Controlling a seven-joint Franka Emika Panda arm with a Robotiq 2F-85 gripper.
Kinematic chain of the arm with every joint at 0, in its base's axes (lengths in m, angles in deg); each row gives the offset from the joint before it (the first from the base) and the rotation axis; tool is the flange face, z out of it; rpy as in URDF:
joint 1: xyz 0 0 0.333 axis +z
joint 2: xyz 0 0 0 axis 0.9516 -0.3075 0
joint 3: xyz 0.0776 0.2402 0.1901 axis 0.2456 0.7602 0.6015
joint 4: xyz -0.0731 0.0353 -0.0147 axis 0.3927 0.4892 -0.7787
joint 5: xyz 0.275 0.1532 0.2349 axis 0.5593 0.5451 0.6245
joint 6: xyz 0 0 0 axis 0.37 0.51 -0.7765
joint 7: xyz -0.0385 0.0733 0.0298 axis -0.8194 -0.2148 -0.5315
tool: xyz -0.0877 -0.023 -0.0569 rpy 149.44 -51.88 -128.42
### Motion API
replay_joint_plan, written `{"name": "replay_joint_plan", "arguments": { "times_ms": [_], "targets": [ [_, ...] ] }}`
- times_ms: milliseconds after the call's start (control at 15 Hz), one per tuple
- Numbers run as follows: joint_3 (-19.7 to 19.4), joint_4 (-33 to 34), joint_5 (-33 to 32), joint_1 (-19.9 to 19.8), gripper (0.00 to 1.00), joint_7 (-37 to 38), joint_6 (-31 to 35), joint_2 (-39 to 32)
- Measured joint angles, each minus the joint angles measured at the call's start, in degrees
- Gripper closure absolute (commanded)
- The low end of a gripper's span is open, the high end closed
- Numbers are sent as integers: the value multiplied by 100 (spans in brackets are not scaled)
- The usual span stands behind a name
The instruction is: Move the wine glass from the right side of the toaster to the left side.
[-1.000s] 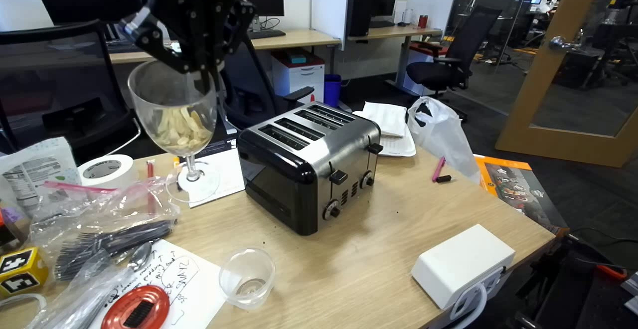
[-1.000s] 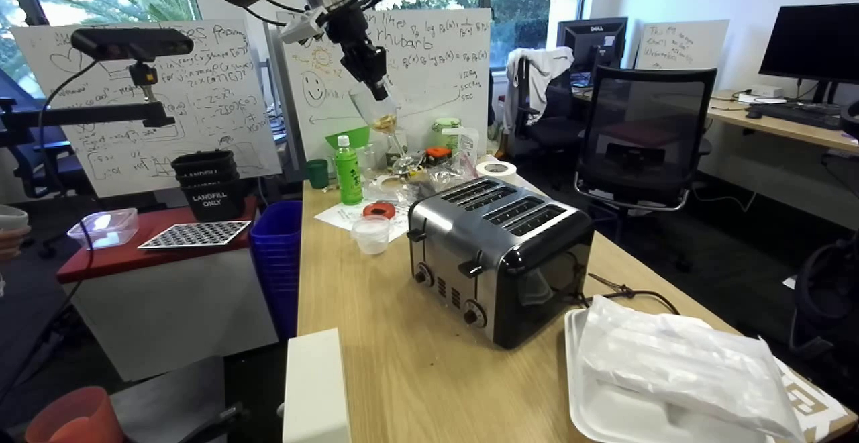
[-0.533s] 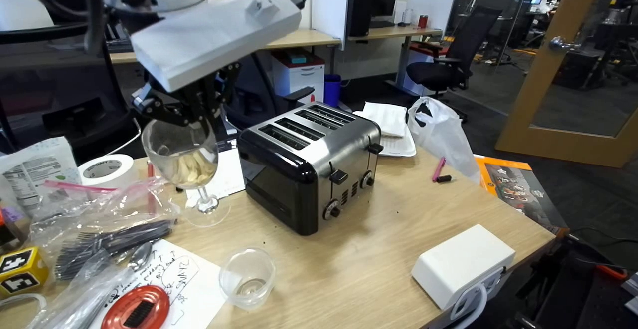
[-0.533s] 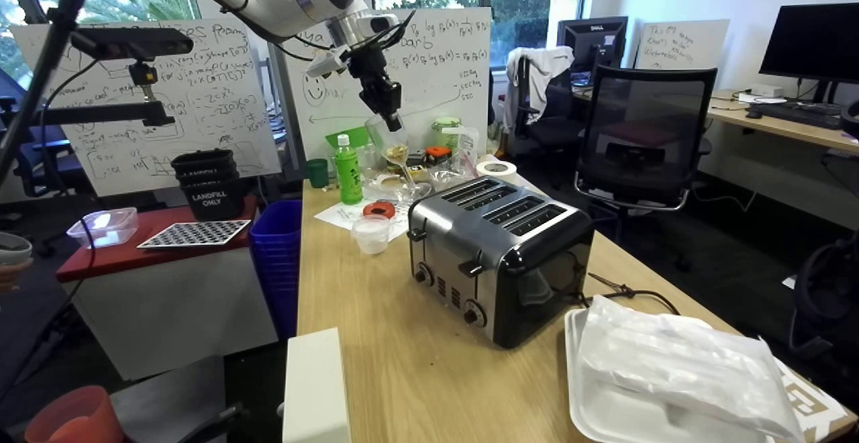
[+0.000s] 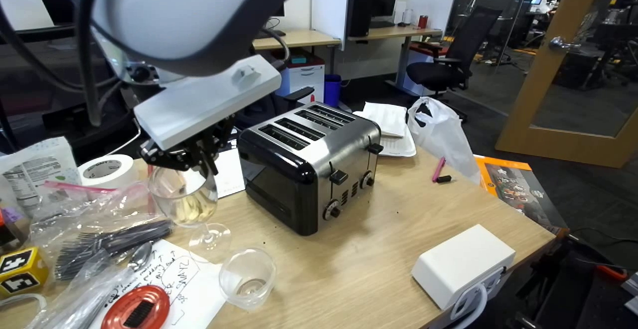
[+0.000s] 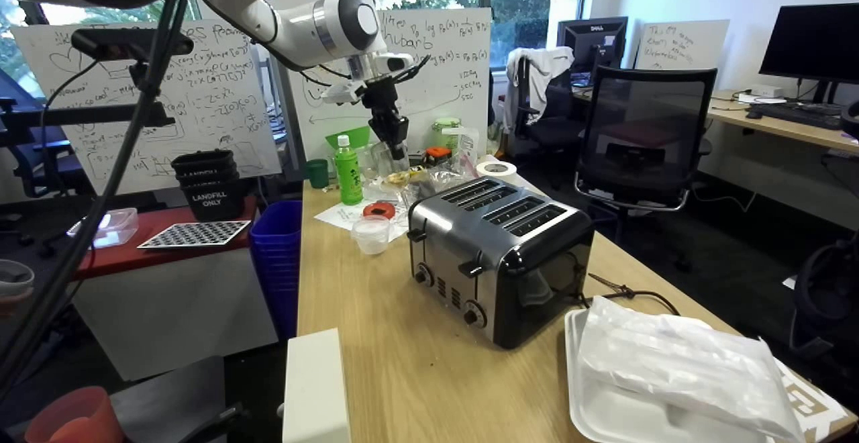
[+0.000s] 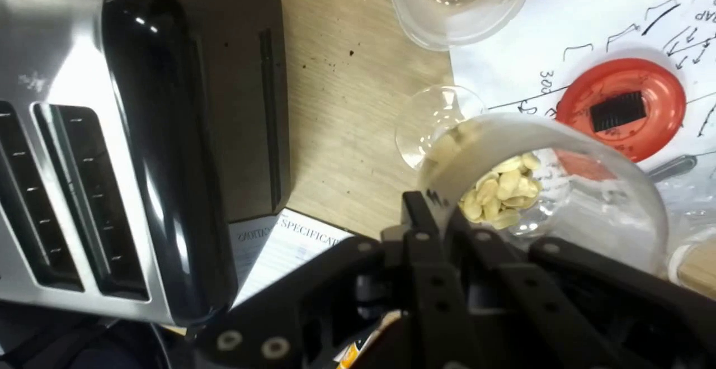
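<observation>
2 fingers (image 7: 422,232) pinching 1 tilted wine glass (image 5: 172,189); 1 toaster (image 5: 306,167), 1 clr cup (image 5: 247,279) nr.

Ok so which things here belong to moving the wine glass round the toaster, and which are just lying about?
For the job:
- wine glass, rim between the fingers
- toaster, the landmark

Just lying about:
- clear stemless cup
- red disc
- tape roll
- handwritten sheet
- green bottle
- pink pen
</observation>
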State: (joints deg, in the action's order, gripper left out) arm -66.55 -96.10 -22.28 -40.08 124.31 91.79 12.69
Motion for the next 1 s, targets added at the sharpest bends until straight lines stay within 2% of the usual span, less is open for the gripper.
{"name": "replay_joint_plan", "arguments": {
  "times_ms": [400,467,600,1000],
  "targets": [
    [-145,378,331,85,98,-34,-83,-426],
    [-173,436,353,85,68,-67,-129,-450],
    [-225,562,395,84,61,-179,-287,-485],
    [-204,684,399,69,19,-456,-722,-513]
  ]
}}
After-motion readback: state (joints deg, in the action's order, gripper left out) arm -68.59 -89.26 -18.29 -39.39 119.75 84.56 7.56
